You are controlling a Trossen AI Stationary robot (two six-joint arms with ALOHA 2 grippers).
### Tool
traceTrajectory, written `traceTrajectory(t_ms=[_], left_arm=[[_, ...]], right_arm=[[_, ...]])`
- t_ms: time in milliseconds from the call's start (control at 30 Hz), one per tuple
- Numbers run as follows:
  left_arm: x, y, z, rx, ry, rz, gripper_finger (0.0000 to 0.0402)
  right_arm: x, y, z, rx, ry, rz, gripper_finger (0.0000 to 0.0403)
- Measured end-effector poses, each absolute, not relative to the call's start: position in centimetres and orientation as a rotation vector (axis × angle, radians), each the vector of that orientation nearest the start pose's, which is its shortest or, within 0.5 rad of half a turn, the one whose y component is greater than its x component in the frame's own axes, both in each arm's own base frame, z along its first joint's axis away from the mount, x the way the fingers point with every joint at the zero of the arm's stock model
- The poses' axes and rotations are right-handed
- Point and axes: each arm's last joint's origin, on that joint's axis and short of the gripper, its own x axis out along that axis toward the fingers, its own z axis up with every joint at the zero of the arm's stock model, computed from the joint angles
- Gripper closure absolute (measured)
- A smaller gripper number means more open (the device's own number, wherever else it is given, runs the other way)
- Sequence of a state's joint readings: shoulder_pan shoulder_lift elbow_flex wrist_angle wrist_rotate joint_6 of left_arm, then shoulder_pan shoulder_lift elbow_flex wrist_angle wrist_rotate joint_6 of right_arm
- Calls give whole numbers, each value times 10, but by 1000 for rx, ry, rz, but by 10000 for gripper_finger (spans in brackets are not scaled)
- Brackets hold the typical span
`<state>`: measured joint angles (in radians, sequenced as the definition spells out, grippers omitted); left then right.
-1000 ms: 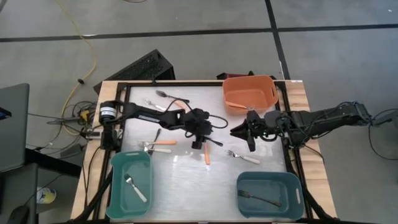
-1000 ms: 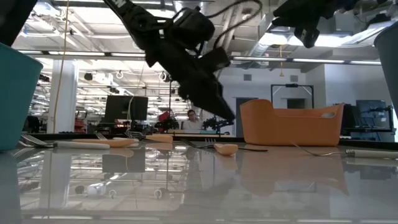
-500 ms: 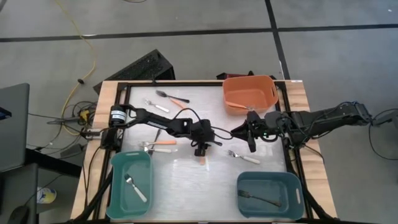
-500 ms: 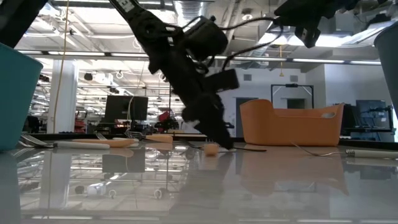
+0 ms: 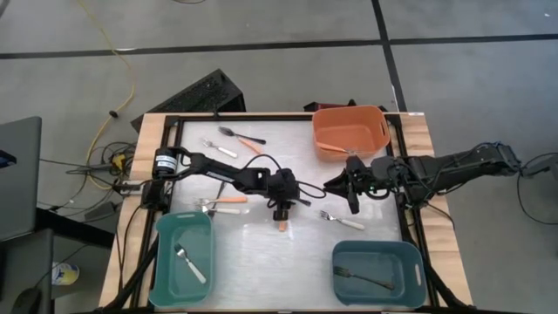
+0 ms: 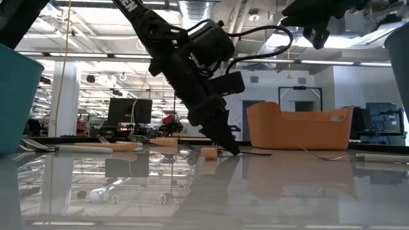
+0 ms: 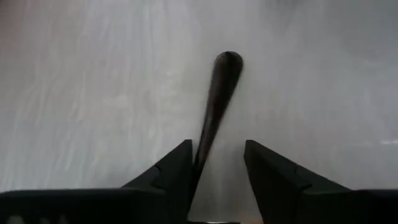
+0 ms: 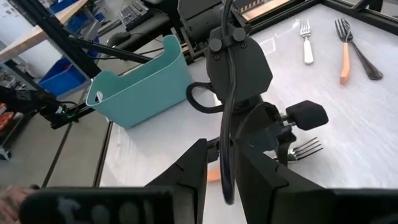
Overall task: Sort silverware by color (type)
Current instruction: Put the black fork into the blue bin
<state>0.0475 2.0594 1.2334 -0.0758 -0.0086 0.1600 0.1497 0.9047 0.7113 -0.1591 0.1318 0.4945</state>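
From above, the left end effector (image 5: pixel 281 212) reaches down to the middle of the tabletop (image 5: pixel 253 249), right over an orange-handled piece (image 5: pixel 283 223) lying there. The right end effector (image 5: pixel 347 194) hangs just beyond it, close to a white-handled fork (image 5: pixel 338 218). Behind sits the orange bin (image 5: pixel 350 128), with an orange-handled piece inside. The near left teal bin (image 5: pixel 183 255) holds a white-handled fork (image 5: pixel 189 262); the near right teal bin (image 5: pixel 377 272) holds a dark-handled fork (image 5: pixel 364 277). More silverware lies at the left: an orange and white pair (image 5: pixel 221 202), and at the far edge a white fork (image 5: pixel 214 146) beside an orange-handled spoon (image 5: pixel 241 135).

At table height, the left end effector's tip (image 6: pixel 229 147) touches down on the tabletop beside the orange handle's end (image 6: pixel 209 152). The orange bin (image 6: pixel 299 127) stands behind to the right.

The left wrist camera shows its fingers (image 7: pixel 168 174) parted a little, with a dark handle (image 7: pixel 214 99) running between them; I cannot tell whether they press on it.

The right wrist camera shows its own fingers (image 8: pixel 189 168) slightly apart with nothing between them, facing the left arm's wrist (image 8: pixel 239 68), a teal bin (image 8: pixel 142 84) and fork tines (image 8: pixel 305 149) beyond.
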Motion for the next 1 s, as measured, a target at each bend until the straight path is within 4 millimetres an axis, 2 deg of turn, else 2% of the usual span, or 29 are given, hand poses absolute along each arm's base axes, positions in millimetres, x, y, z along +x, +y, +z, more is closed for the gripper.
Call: traceTrajectory(t_ms=[267,500,667,833,1000], left_arm=[[412,20,120,103,918,-12,389],[412,20,128,106,890,0,394],[411,22,153,120,813,21,398],[403,22,195,118,708,40,399],[397,17,223,81,618,15,399]], right_arm=[[198,26,290,435,341,-67,302],[198,26,291,438,329,-62,302],[197,26,292,439,322,-61,302],[193,25,298,444,286,-53,302],[186,24,308,440,217,-36,302]])
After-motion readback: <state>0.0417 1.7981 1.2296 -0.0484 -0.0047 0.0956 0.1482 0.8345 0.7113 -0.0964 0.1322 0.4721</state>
